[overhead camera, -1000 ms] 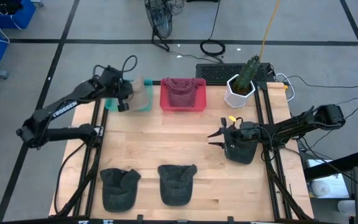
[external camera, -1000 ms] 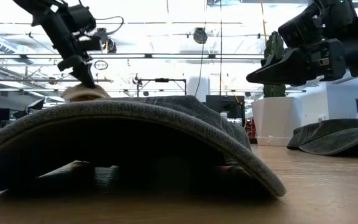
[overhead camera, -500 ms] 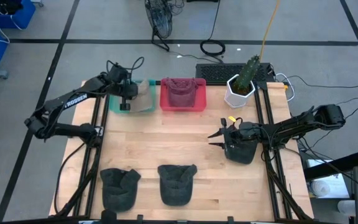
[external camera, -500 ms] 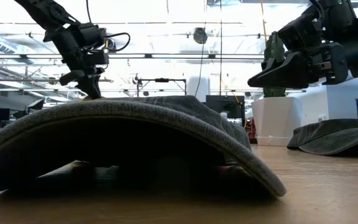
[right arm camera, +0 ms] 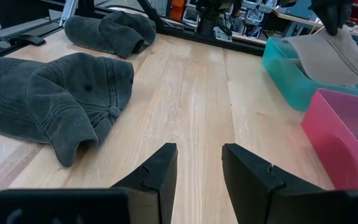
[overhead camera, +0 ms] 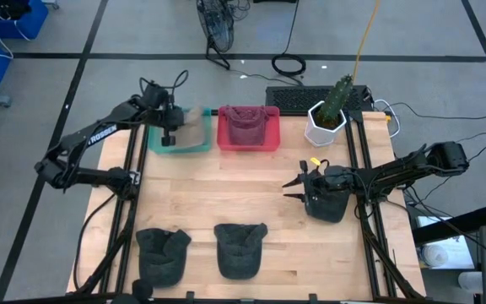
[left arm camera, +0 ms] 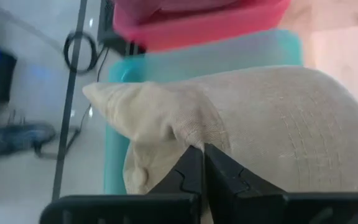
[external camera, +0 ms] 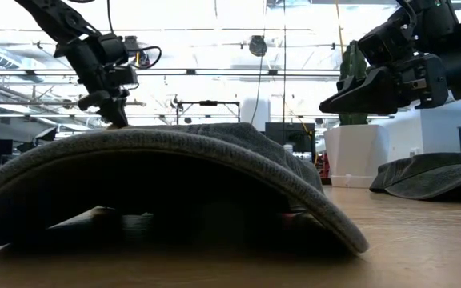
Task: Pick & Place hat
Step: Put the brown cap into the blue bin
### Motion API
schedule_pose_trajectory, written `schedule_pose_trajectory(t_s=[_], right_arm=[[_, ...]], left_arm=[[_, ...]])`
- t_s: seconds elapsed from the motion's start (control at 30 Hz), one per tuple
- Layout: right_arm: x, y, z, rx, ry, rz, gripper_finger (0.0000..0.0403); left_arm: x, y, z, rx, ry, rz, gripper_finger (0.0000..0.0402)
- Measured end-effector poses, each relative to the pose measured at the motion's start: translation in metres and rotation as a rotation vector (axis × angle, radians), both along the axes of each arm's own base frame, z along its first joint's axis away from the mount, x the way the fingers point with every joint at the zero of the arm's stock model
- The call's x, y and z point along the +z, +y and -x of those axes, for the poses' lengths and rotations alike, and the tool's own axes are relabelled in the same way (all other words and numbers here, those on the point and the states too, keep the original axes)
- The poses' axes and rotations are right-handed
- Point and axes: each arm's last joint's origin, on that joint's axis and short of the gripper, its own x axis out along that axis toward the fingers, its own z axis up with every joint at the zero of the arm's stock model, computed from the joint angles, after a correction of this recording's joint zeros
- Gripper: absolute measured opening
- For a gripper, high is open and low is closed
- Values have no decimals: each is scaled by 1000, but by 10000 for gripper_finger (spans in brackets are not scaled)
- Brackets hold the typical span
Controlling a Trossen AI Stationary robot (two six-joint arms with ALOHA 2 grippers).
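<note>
My left gripper (overhead camera: 169, 128) (left arm camera: 201, 167) stands over the teal bin (overhead camera: 175, 149) at the table's far left and is shut on a beige hat (overhead camera: 194, 127) (left arm camera: 260, 124). In the right wrist view the beige hat (right arm camera: 331, 53) rises above the teal bin's rim (right arm camera: 284, 74). My right gripper (overhead camera: 292, 187) (right arm camera: 197, 165) hovers open over bare wood, beside a dark hat (overhead camera: 329, 205) that lies on the table under its wrist. Two more dark hats (overhead camera: 160, 253) (overhead camera: 241, 248) lie near the table's near edge. My left gripper pinches a raised fold of the beige hat's cloth (left arm camera: 188, 140) between its two shut fingers, coming from above and pointing down. The hat hangs below the fingers with its lower part inside the teal bin; how many layers are held I cannot tell.
A pink bin (overhead camera: 248, 131) with a reddish hat in it stands right of the teal bin. A white pot with a cactus (overhead camera: 327, 118) and a keyboard (overhead camera: 298, 97) sit at the far right. One dark hat (external camera: 174, 184) fills the low view.
My left gripper has moved a little toward the table's right, over the teal bin, and has come down with the beige hat; in the low view the hat has dropped out of sight behind the near dark hat. It has stayed shut.
</note>
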Motion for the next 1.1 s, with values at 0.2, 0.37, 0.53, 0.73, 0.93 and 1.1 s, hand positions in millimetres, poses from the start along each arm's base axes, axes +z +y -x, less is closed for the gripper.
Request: schedule_pose_trajectory(t_s=[0.2,0.37,0.53,0.73,0.93,1.1], right_arm=[[0,0,0,-1,0,-1,114],[0,0,0,-2,0,-3,114],[0,0,0,-2,1,-3,114],[0,0,0,-2,1,-3,114],[0,0,0,-2,0,-3,114],[2,0,-1,-2,-27,-5,114]], left_arm=[[-2,2,3,196,17,44,41],[-2,1,2,320,-44,119,59],[2,-2,3,469,-134,199,82],[15,-18,3,540,-215,248,94],[38,-38,1,544,-398,276,93],[42,-53,-26,404,-463,309,93]])
